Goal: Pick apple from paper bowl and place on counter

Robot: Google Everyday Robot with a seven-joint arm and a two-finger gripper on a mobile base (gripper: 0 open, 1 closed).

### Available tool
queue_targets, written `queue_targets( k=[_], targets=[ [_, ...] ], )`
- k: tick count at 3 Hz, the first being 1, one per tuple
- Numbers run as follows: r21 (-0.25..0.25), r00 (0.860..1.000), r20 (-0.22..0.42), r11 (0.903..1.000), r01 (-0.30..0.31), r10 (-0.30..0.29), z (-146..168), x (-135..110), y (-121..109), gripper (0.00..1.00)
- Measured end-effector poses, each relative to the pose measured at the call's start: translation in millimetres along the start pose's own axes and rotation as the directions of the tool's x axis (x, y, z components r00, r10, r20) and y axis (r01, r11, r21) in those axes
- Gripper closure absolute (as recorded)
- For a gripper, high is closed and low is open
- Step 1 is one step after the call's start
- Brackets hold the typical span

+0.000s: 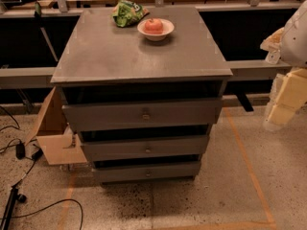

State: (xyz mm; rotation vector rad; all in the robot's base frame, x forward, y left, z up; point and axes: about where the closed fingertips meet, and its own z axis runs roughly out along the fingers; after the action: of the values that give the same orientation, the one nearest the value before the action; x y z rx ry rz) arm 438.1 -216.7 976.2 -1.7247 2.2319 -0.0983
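A round reddish apple is seen in a white paper bowl, far on the grey bench; the pale gripper is cropped at right, so whether it is open cannot be told, but it is empty.

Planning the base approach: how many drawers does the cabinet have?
3, stacked under the counter: top drawer, middle drawer, bottom drawer. None looks hidden. The gripper hangs at the right edge, off the counter.
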Motion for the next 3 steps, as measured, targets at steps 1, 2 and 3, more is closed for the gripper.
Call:
queue_targets(
  k=[1,2,3],
  targets=[
    [0.000,1.000,0.000,1.0000,0.000,0.000,0,0,0,0.00],
    [0.025,0.993,0.104,0.9980,-0.059,0.056,11,-13,-31,0.00],
    [0.003,0.949,0.280,0.9887,-0.150,0.143,43,-46,-75,0.00]
  ],
)
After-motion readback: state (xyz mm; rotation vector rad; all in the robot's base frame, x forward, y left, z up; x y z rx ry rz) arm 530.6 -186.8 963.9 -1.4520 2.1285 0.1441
